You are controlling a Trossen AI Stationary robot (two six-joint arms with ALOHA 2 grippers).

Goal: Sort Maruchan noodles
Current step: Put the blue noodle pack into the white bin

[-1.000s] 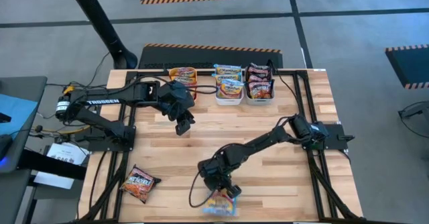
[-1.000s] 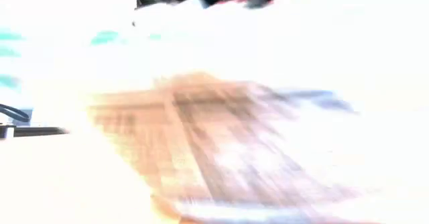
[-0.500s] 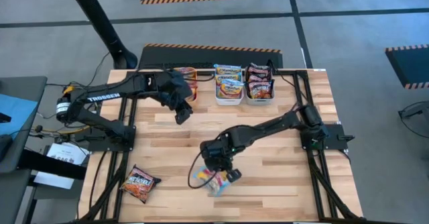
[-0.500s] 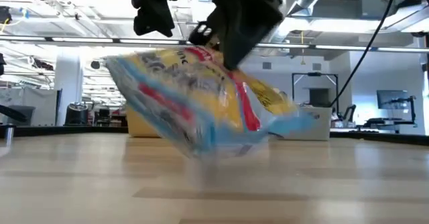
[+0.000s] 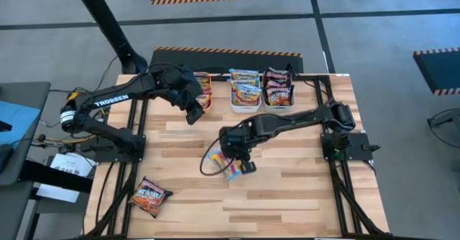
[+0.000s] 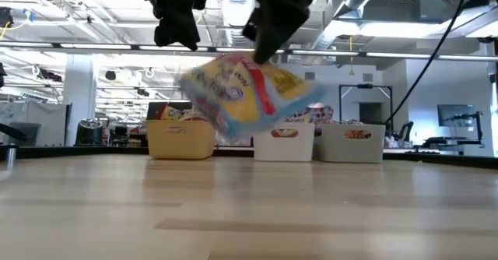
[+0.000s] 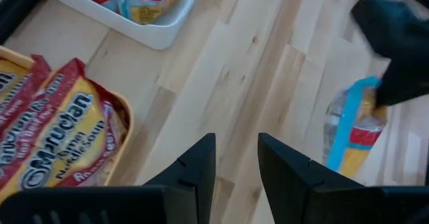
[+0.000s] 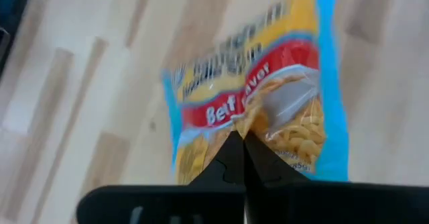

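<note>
My right gripper (image 5: 236,154) is above the table's middle, shut on a light blue and yellow Maruchan noodle packet (image 5: 220,165) that hangs in the air (image 6: 249,96). My left gripper (image 5: 192,115) hovers open just in front of the orange bin (image 5: 198,82); its fingers (image 7: 236,163) hold nothing. A dark red-orange packet (image 5: 149,196) lies flat on the table near the front left. Orange-yellow packets fill the orange bin, blue ones the white bin (image 5: 245,95), and maroon ones the grey bin (image 5: 279,89). My right gripper pinches the packet at one edge of the wrapper (image 8: 234,131) between its two shut fingers. The fingers come from above, slanting down. The packet hangs tilted below them (image 6: 233,104), lifted clear of the table.
The three bins stand in a row along the far edge. Black frame rails (image 5: 330,125) run down both sides of the table. Bare wood lies between the bins and the near edge.
My right gripper has risen and gone from the near edge toward the table's middle, tipping as it went. The blue packet has come off the table with it and now hangs clear. My left gripper has swung toward the far edge, nearer the orange bin.
</note>
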